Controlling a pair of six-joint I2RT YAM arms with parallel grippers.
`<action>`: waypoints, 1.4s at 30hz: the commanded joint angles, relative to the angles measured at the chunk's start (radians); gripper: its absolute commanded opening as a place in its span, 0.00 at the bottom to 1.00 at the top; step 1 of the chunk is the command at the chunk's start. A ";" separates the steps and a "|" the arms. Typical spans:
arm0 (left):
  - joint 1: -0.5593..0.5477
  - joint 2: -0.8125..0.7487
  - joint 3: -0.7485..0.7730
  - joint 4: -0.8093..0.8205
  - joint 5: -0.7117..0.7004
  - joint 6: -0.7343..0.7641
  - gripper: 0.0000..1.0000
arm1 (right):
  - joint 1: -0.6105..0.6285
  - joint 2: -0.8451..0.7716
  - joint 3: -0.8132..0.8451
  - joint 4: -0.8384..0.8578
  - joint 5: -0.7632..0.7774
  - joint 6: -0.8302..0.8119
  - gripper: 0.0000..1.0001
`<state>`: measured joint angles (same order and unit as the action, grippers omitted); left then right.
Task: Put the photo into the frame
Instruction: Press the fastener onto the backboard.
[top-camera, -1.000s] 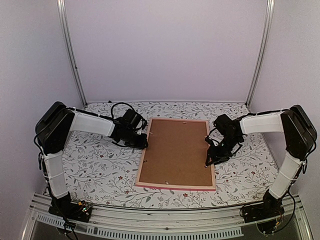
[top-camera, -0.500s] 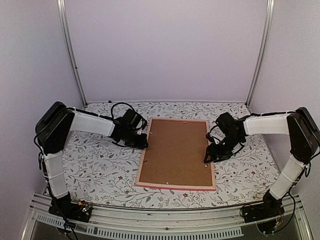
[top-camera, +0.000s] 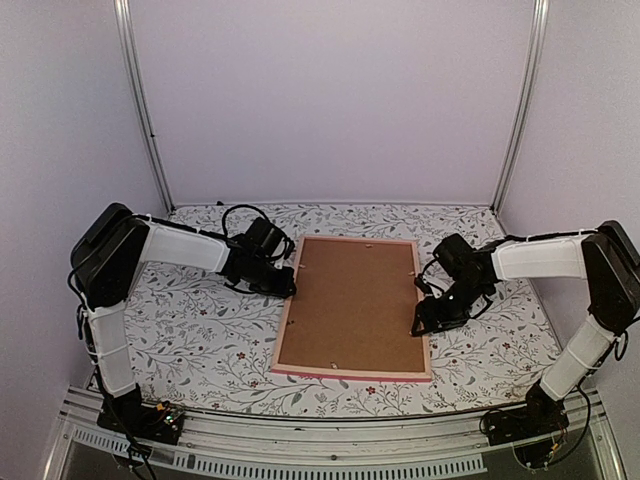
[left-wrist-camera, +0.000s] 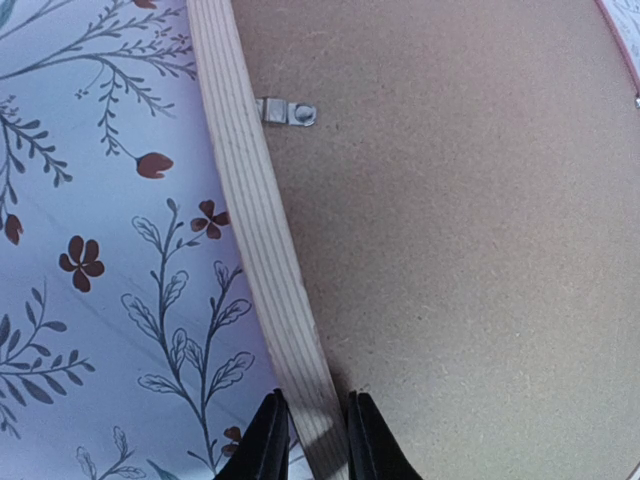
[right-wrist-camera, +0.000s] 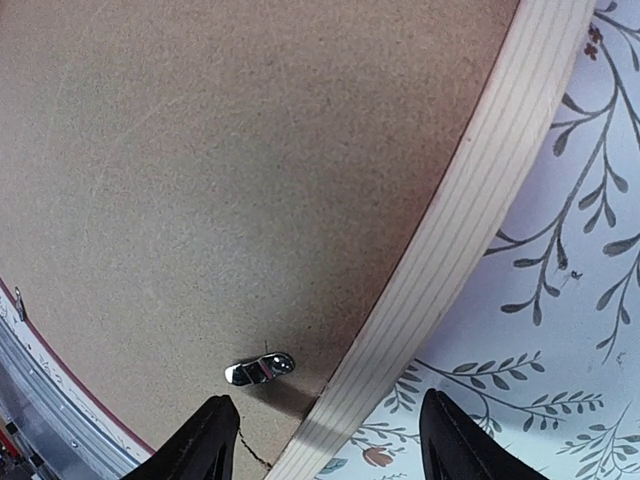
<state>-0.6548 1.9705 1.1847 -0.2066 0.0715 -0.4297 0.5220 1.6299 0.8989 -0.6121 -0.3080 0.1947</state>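
Note:
The pink-edged frame (top-camera: 349, 373) lies face down in the middle of the table, with the brown backing board (top-camera: 350, 300) in it. The photo is hidden. My left gripper (top-camera: 290, 281) is shut on the frame's left rail (left-wrist-camera: 250, 200), one finger on each side of it (left-wrist-camera: 312, 440). My right gripper (top-camera: 428, 318) is open and hangs over the frame's right rail (right-wrist-camera: 470, 210), its fingers wide apart (right-wrist-camera: 330, 440). One finger is over the board, the other over the tablecloth. A small metal clip (right-wrist-camera: 258, 370) sits on the board just ahead of it.
Another metal clip (left-wrist-camera: 288, 111) sits by the left rail. The flowered tablecloth (top-camera: 200, 330) covers the table on both sides of the frame. White walls and metal posts (top-camera: 145, 110) close in the back and sides.
My right arm has shifted, and its gripper now sits slightly further right and nearer along the frame's right rail. My left gripper and the frame have not moved.

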 joint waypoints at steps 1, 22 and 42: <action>0.001 0.001 0.003 -0.054 0.039 0.039 0.21 | 0.017 -0.021 -0.012 0.022 0.033 0.008 0.64; 0.001 0.011 -0.008 -0.042 0.053 0.033 0.20 | 0.053 0.058 0.019 0.110 0.053 0.095 0.57; 0.005 0.025 0.013 -0.056 0.063 0.052 0.20 | 0.053 0.136 0.101 0.142 0.095 0.198 0.46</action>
<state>-0.6376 1.9709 1.1904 -0.2226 0.0666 -0.4286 0.5690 1.7229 0.9791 -0.5785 -0.2367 0.3786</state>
